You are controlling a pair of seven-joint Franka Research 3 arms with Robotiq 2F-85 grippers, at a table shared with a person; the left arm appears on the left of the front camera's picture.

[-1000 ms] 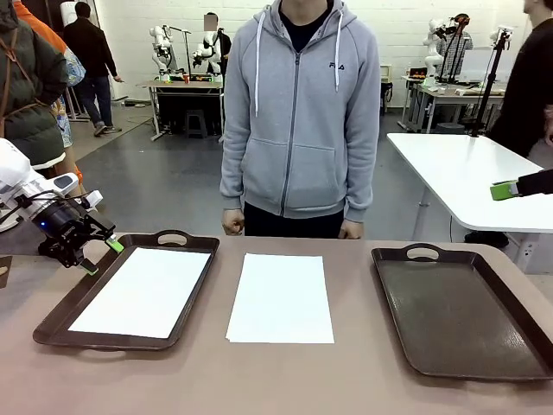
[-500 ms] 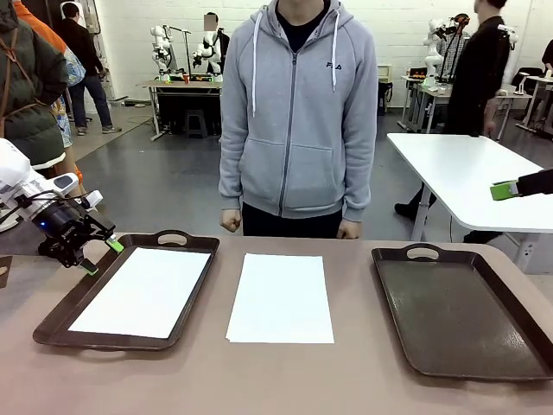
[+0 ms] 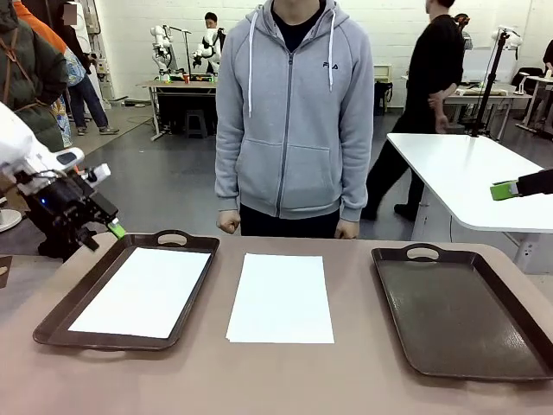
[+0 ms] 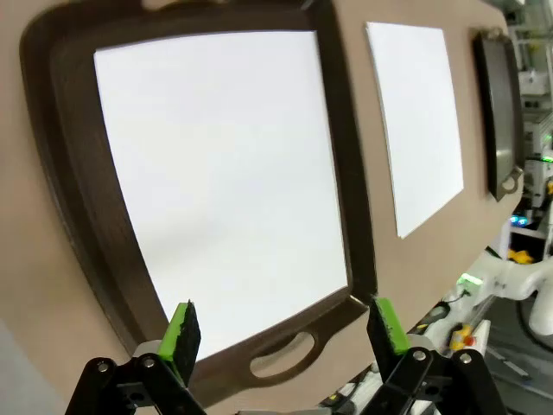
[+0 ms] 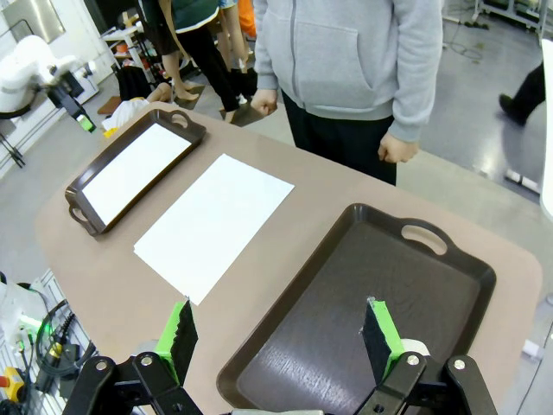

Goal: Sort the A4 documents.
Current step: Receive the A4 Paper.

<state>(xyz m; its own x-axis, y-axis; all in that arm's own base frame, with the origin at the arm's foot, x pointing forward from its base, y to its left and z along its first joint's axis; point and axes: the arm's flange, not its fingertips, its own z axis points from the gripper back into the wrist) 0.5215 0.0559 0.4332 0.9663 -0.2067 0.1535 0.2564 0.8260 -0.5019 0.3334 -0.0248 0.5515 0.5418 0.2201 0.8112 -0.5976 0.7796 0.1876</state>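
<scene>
**Two sheets down, both grippers free**

Across the table, in the front view, one A4 sheet lies flat inside the left tray, well within its rim. A second sheet lies on the bare table between that tray and the right tray, touching neither. The right tray holds no paper. The left gripper hangs just beside the far left corner of the left tray with nothing in it. One green pad shows clearly, but the other finger is hard to make out from here. A person in a grey hoodie stands at the far edge, both fists down by the table and off the paper.

In the left wrist view, the left gripper has its jaws spread wide and grasps nothing. Between its fingers show the handle end of the left tray and the sheet inside it. The second sheet lies beyond on the table, with the right tray past it.

In the right wrist view, the right gripper is likewise released, its jaws apart and bare, high over the near end of the right tray. The second sheet lies just beside that tray, and the left tray with its sheet sits farther off.
</scene>
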